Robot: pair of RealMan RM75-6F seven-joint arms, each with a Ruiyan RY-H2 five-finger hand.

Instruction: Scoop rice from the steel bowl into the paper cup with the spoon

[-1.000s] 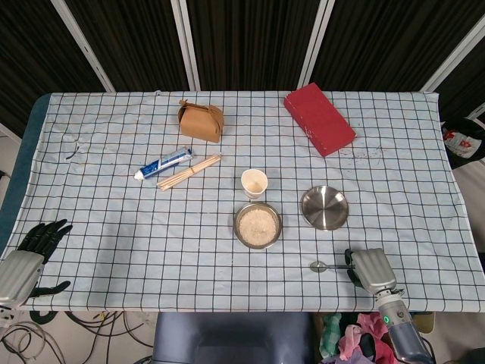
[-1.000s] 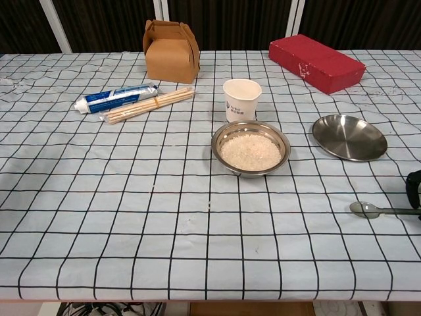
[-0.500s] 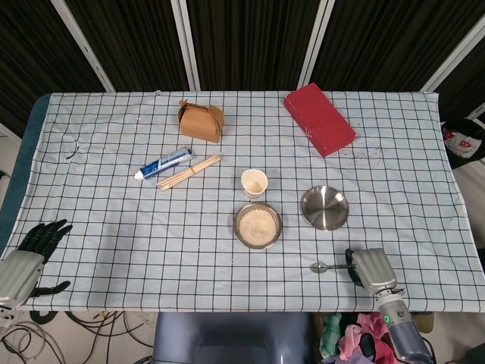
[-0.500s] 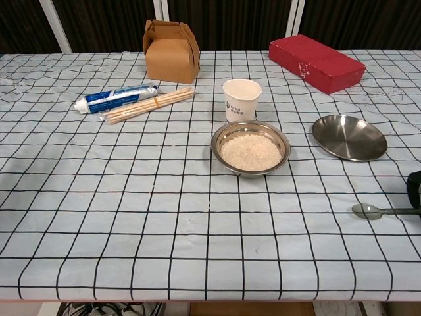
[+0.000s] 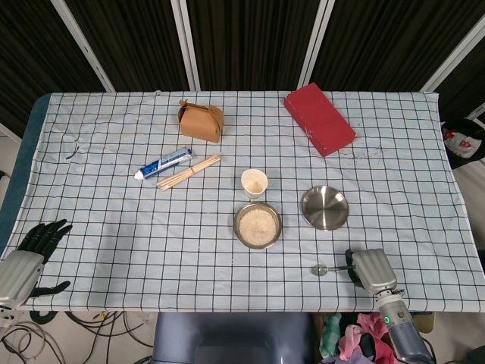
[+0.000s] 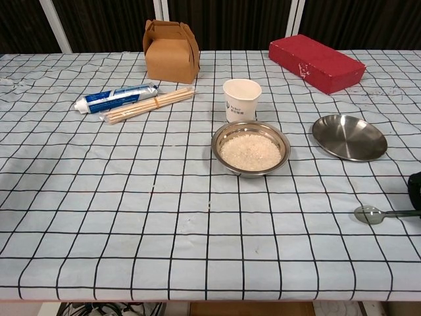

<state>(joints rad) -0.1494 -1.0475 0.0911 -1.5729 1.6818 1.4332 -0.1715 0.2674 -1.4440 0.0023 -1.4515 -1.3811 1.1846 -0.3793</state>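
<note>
The spoon is small and metal, its bowl pointing left; the right hand holds its handle at the near right, though the fingers' lie cannot be told. The left hand rests with fingers spread.

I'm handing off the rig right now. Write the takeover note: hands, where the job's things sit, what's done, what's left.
Right hand: at the table's near right edge, on the handle end of the spoon; the grip itself is hidden.
Left hand: open, idle at the near left edge.
Steel bowl: mid-table, holding rice.
Paper cup: upright just behind the bowl; no rice visible inside.
Done: hand has reached the spoon.
Left: lift spoon, scoop rice, tip it into the cup.
</note>
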